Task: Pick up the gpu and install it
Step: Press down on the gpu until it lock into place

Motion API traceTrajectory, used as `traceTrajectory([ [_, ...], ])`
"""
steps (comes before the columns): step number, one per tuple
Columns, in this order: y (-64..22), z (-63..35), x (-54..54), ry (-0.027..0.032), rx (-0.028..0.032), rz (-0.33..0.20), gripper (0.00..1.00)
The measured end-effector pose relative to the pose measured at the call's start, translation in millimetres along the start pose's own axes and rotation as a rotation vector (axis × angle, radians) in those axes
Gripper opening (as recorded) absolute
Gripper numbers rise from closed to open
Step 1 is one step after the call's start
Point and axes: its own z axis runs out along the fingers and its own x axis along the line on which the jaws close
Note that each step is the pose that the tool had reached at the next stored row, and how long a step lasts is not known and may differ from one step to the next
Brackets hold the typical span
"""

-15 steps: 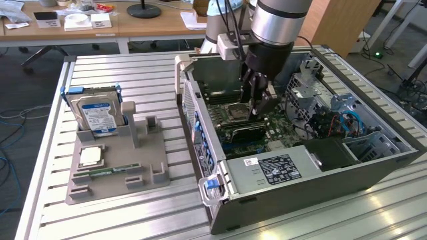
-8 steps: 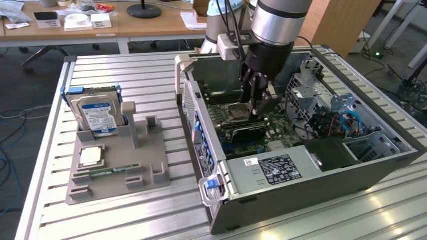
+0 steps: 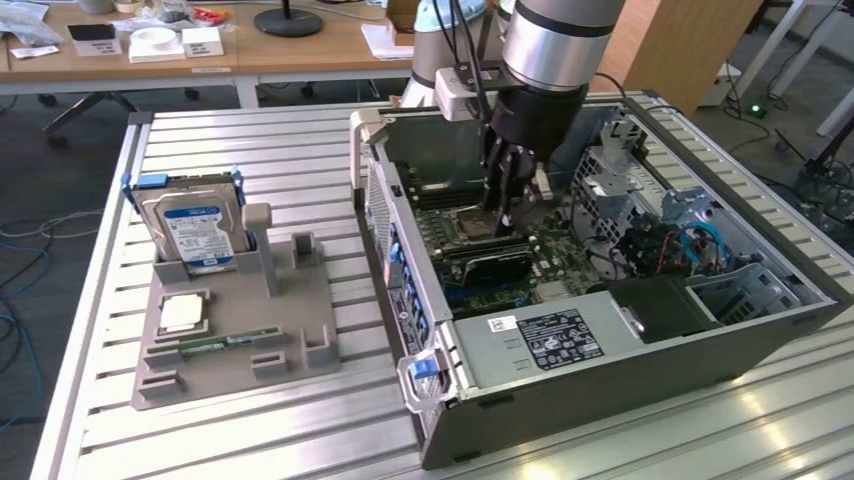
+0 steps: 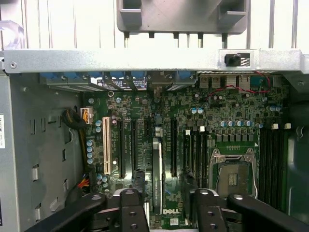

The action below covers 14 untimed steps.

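Dark gpu (image 4: 156, 169) upright on edge, lengthwise along slots (image 4: 173, 145)

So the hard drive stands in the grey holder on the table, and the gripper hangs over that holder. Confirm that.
One thing is wrong. The hard drive does stand in the grey holder on the table, but the gripper hangs inside the open computer case, over the motherboard, not over the holder. The exterior view shows this.

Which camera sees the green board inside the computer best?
The wrist view: it looks straight down on the motherboard, so its slots and socket show plainly. The exterior view sees the motherboard at a slant inside the case, with the gripper hiding part.
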Motion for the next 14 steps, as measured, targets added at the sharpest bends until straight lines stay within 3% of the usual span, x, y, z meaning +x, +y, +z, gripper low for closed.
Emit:
traceTrajectory([
  [2,0.0,0.0,0.0,-0.0001,0.0,0.0,0.37],
  [3,0.0,0.0,0.0,-0.0001,0.0,0.0,0.37],
  [5,0.0,0.0,0.0,-0.0001,0.0,0.0,0.25],
  [6,0.0,0.0,0.0,-0.0001,0.0001,0.0,0.25],
  [9,0.0,0.0,0.0,0.0,0.0,0.0,0.11],
  [14,0.0,0.0,0.0,-0.0001,0.0,0.0,0.11],
])
